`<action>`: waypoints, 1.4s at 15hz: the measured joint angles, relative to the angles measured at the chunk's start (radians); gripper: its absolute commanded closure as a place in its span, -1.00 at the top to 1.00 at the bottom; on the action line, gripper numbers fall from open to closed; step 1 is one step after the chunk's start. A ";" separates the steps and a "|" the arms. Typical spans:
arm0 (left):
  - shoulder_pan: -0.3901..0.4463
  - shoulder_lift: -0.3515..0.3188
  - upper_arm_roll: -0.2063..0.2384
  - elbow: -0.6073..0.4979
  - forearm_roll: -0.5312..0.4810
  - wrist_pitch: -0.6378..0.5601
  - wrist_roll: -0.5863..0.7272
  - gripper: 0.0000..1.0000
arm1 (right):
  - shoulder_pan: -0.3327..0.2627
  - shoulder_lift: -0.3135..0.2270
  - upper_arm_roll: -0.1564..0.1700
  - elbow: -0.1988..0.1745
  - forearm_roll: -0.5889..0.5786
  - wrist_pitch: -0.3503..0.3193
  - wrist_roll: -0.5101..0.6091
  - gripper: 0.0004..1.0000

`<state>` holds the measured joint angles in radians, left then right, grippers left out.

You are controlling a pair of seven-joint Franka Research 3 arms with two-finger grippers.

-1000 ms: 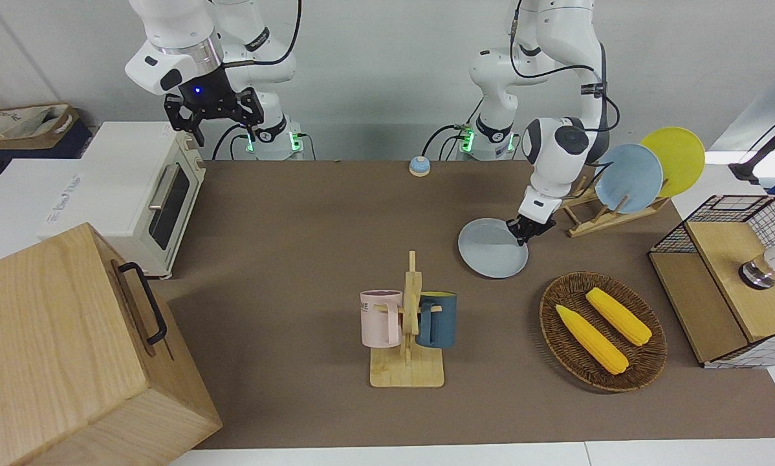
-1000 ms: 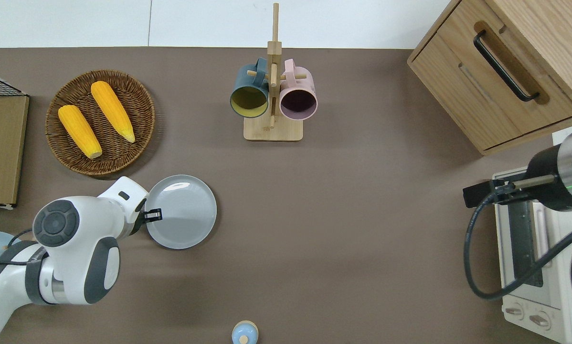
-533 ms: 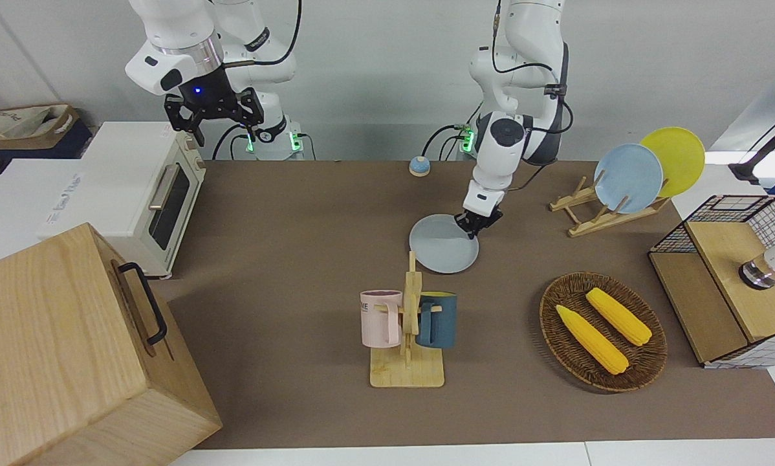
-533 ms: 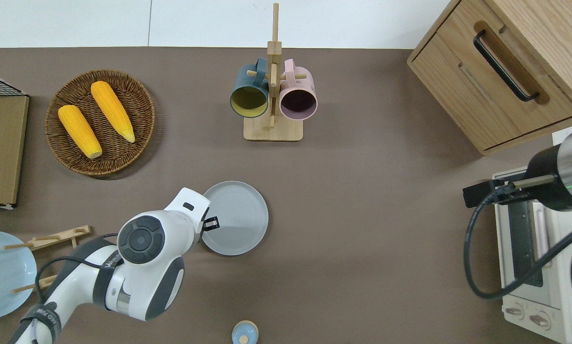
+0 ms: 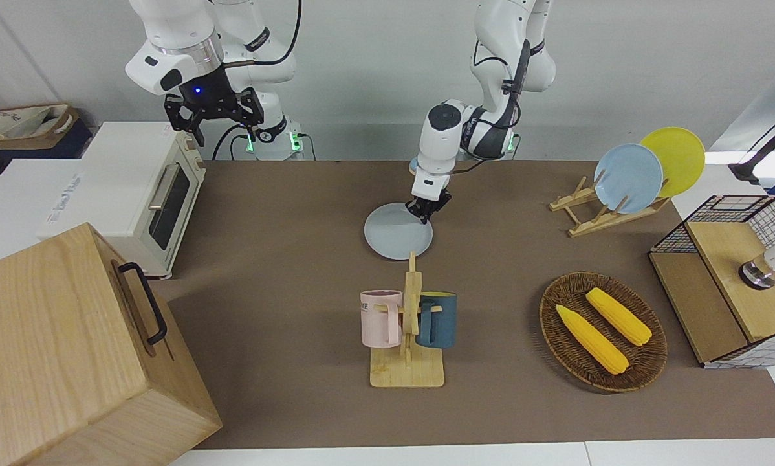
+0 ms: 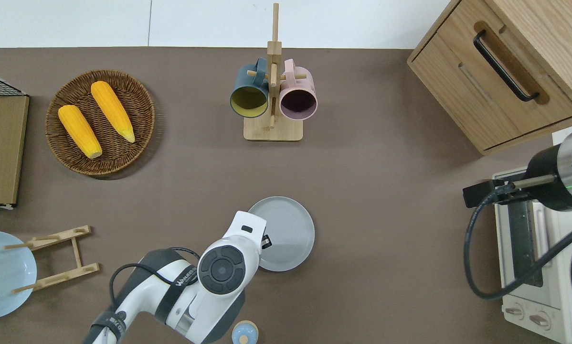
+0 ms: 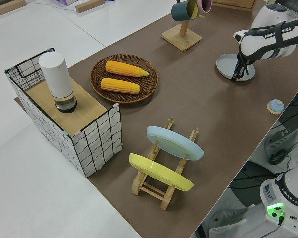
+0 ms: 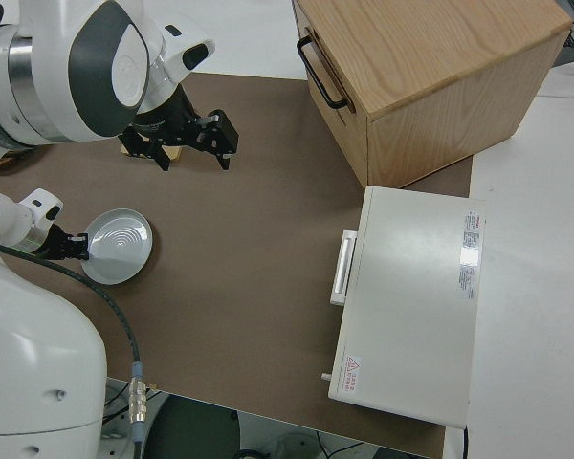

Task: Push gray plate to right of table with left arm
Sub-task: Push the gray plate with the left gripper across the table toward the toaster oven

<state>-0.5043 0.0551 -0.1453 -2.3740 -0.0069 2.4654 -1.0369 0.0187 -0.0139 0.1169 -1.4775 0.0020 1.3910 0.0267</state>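
The gray plate [image 5: 394,234] [image 6: 288,229] lies flat near the middle of the brown table [image 5: 284,259], nearer to the robots than the mug rack. It also shows in the left side view [image 7: 227,63] and the right side view [image 8: 122,245]. My left gripper [image 5: 424,215] [image 6: 266,241] is shut and low, its tips against the plate's rim on the side toward the left arm's end. It holds the plate. My right gripper [image 5: 221,129] is open and parked.
A wooden mug rack [image 5: 407,323] holds a pink and a teal mug. A wicker basket [image 5: 646,366] holds two corn cobs. A plate rack [image 5: 588,217] carries a sky-blue and a yellow plate. A toaster oven [image 5: 148,188] and a wooden cabinet [image 5: 70,349] stand at the right arm's end.
My left gripper has swept toward the right arm's end, sliding the gray plate from beside the basket and plate rack to the table's middle. The right arm has not moved.
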 measured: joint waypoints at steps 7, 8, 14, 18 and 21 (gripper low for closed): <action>-0.171 0.161 0.001 0.224 0.005 -0.078 -0.294 -1.00 | 0.000 0.000 0.000 0.000 0.000 0.000 0.000 0.97; -0.183 0.180 0.001 0.250 0.005 -0.081 -0.312 -1.00 | 0.000 0.000 0.000 0.000 0.000 0.000 0.000 0.97; -0.267 0.299 0.003 0.416 0.052 -0.106 -0.443 -1.00 | 0.000 0.000 0.000 0.000 0.000 0.000 0.000 0.97; -0.269 0.307 0.003 0.429 0.055 -0.120 -0.447 0.16 | 0.000 0.000 0.000 0.000 0.000 0.000 0.000 0.97; -0.270 0.319 0.004 0.446 0.061 -0.155 -0.447 0.98 | 0.000 0.000 0.000 0.000 0.000 0.000 0.000 0.97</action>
<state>-0.7740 0.3740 -0.1416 -1.9277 0.0539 2.3104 -1.4834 0.0187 -0.0139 0.1169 -1.4775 0.0020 1.3910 0.0267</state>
